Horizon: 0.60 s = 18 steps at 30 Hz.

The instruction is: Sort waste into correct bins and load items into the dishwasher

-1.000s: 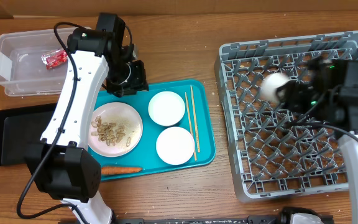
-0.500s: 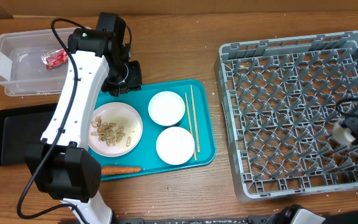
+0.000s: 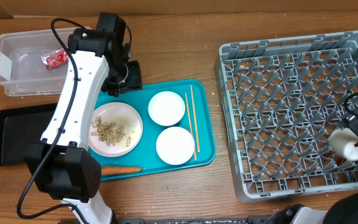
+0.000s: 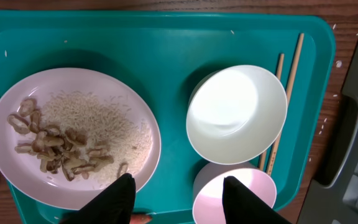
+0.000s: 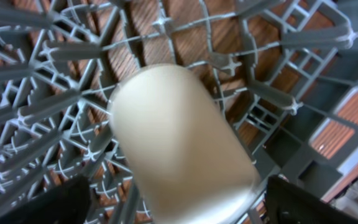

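My right gripper (image 5: 176,208) is open over the right side of the grey dish rack (image 3: 284,112). The small white cup (image 5: 179,143) lies blurred between its spread fingers, above the lattice floor; it also shows in the overhead view (image 3: 345,142). My left gripper (image 4: 182,199) is open and empty above the teal tray. It is between the plate (image 4: 73,93) with beige food bits (image 4: 48,149) and the pinkish bowl (image 4: 229,199). A white bowl (image 4: 236,115), chopsticks (image 4: 288,81) and a carrot (image 3: 121,169) lie on that tray. The red wrapper (image 3: 56,58) is in the clear tub (image 3: 5,74).
The black tray (image 3: 11,137) lies in front of the clear tub at the far left. The teal tray (image 3: 207,149) sits between the bins and the rack. The left arm (image 3: 79,93) reaches across the tray's back left corner. No tissue wad is in view.
My right arm has swung the cup from the rack's back middle to its right side. The cup now shows blurred between spread fingers. The left arm has barely moved.
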{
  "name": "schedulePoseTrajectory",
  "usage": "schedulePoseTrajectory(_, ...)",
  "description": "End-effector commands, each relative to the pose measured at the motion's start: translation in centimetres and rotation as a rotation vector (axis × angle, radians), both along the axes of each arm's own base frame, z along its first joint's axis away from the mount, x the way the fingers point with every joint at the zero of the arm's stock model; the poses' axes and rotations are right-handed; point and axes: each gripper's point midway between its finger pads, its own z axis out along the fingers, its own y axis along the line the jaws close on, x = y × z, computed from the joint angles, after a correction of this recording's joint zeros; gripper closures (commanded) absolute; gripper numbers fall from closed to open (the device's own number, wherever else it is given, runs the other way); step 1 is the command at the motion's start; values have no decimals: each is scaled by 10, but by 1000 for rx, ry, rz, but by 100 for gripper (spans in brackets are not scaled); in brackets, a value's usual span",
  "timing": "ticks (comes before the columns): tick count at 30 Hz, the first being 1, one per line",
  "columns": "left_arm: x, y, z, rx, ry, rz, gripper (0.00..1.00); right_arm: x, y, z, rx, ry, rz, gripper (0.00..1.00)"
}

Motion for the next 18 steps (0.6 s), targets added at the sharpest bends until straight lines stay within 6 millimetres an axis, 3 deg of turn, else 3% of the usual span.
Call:
schedulePoseTrajectory(1,3,-1,10,7,-34,1,49,1,3,-1,20,-13,-5,6)
schedulePoseTrajectory(7,4,-2,10,7,-36,-1,46,15,13,8,77,-90,14,7)
schedulePoseTrajectory(11,4,-2,10,7,-36,-1,45,32,23,29,120,-198,57,8)
schedulePoseTrajectory(15,3,-4,9,7,-33,-6,44,74,76,77,281,-487,372,11)
schedulePoseTrajectory(18,3,-6,8,7,-30,-12,42,94,119,109,347,-635,591,11)
